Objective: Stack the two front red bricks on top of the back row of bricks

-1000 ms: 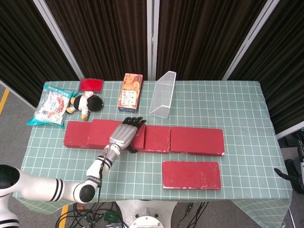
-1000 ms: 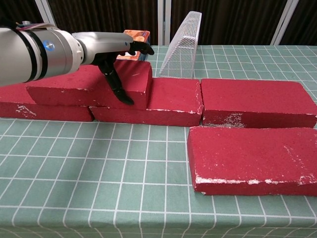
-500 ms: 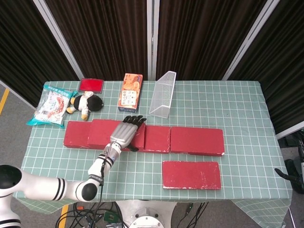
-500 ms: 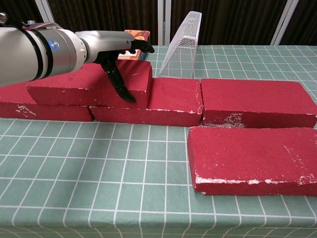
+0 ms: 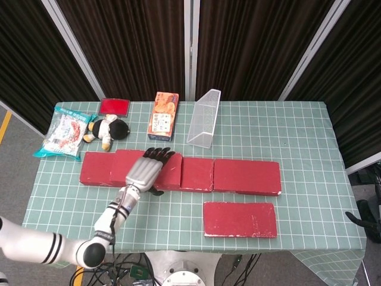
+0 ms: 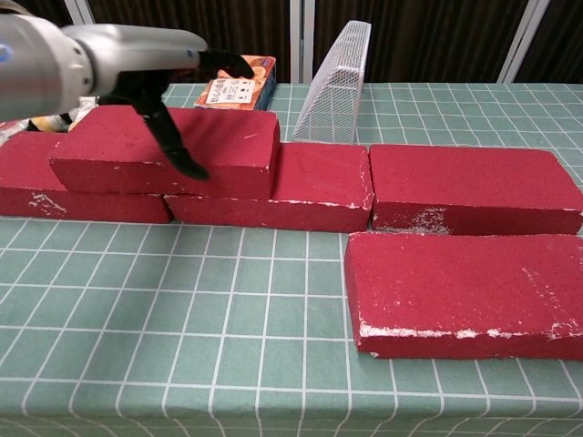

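Orange box (image 6: 235,88) label unreadable; left robot hand (image 5: 144,171) open over stacked brick (image 6: 168,149).

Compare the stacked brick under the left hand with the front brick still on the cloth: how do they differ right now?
The stacked brick lies on top of the back row, spanning two bricks; the front brick lies flat on the tablecloth, in front of the row. The left hand is spread over the stacked brick; nothing touches the front brick. The stacked brick is on the left, the front brick on the right. Both are red, scuffed white at the edges.
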`<action>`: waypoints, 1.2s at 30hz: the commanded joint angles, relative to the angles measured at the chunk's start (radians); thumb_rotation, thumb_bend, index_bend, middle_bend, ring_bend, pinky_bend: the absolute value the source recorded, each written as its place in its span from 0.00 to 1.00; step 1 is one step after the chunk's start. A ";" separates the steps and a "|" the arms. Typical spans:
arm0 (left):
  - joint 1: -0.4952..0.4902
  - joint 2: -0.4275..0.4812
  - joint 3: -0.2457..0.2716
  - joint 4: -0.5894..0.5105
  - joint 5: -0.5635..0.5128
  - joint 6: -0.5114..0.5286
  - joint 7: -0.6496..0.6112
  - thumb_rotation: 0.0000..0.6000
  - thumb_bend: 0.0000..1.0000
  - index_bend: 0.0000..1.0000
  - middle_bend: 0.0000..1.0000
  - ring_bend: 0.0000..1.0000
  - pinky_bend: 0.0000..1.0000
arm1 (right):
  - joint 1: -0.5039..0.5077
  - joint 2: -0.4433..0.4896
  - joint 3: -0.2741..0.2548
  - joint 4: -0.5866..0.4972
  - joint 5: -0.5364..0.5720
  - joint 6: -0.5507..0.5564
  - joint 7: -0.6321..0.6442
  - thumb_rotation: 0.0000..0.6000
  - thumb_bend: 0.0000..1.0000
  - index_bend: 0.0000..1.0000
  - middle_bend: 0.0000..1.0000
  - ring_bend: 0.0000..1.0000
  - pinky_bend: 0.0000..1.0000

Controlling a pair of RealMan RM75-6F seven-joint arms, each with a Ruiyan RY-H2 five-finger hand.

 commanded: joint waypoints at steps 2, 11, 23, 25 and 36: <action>0.165 0.167 0.109 -0.160 0.167 0.188 -0.028 1.00 0.02 0.00 0.00 0.00 0.00 | -0.007 0.032 -0.028 -0.032 -0.054 0.013 -0.008 1.00 0.00 0.00 0.00 0.00 0.00; 0.401 0.294 0.220 -0.102 0.376 0.321 -0.207 1.00 0.02 0.00 0.00 0.00 0.00 | 0.024 0.093 -0.120 -0.136 -0.244 -0.038 -0.114 1.00 0.00 0.00 0.00 0.00 0.00; 0.560 0.295 0.230 0.061 0.467 0.279 -0.412 1.00 0.02 0.00 0.00 0.00 0.00 | 0.160 0.058 -0.155 -0.299 -0.291 -0.297 -0.286 1.00 0.00 0.00 0.00 0.00 0.00; 0.573 0.304 0.227 0.077 0.468 0.256 -0.435 1.00 0.02 0.00 0.00 0.00 0.00 | 0.178 0.042 -0.154 -0.315 -0.270 -0.337 -0.311 1.00 0.00 0.00 0.00 0.00 0.00; 0.618 0.350 0.209 0.137 0.497 0.133 -0.542 1.00 0.02 0.00 0.00 0.00 0.00 | 0.263 -0.058 -0.138 -0.333 -0.137 -0.500 -0.352 1.00 0.00 0.00 0.00 0.00 0.00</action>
